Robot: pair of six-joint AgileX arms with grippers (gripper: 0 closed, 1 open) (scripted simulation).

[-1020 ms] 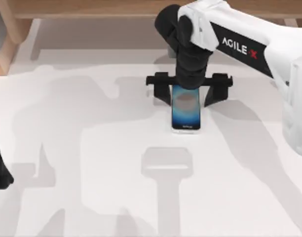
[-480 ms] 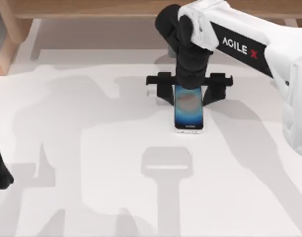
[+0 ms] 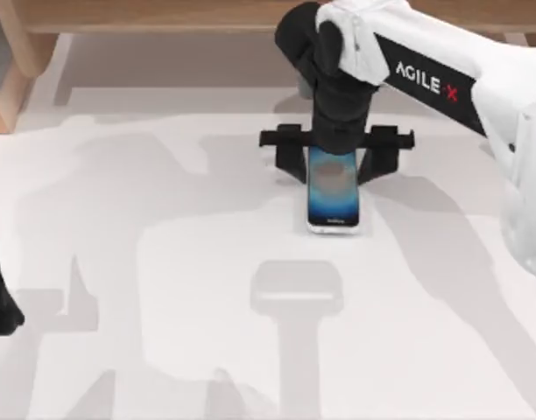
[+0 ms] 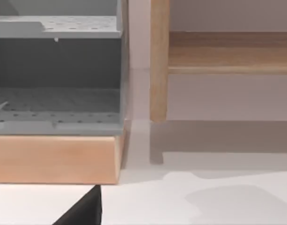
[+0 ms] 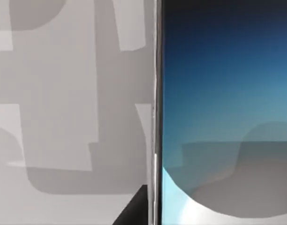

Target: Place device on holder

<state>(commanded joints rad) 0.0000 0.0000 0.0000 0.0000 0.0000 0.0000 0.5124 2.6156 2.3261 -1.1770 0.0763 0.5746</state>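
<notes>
The device (image 3: 333,194) is a slim, glossy slab with rounded corners and a blue screen paling toward its centre. It sits toward the back of the desk (image 3: 163,280), near the middle. Its silver-white bottom edge points toward the front, and its upper end is tucked under the right gripper (image 3: 338,144), between the 2 dark fingers of the gripper (image 3: 290,149).

In the right wrist view the screen (image 5: 223,93) shows as a smooth blue gradient bounded by a thin metallic side rail, with the matte white desk beside it. The right gripper is clamped on the device, with a finger on each side.

The right gripper is black, with a low crossbar and angular fingers.

The step in hand appears to be picking up the device. To do it well, keep the device centred between the fingers and let the grip settle firmly before lifting. The smooth glass may slide on hard plastic, so lift slowly and straight up.

The left gripper (image 3: 1,302) is parked at the desk's left edge, facing a grey perforated rack with wooden trim (image 4: 56,112).
</notes>
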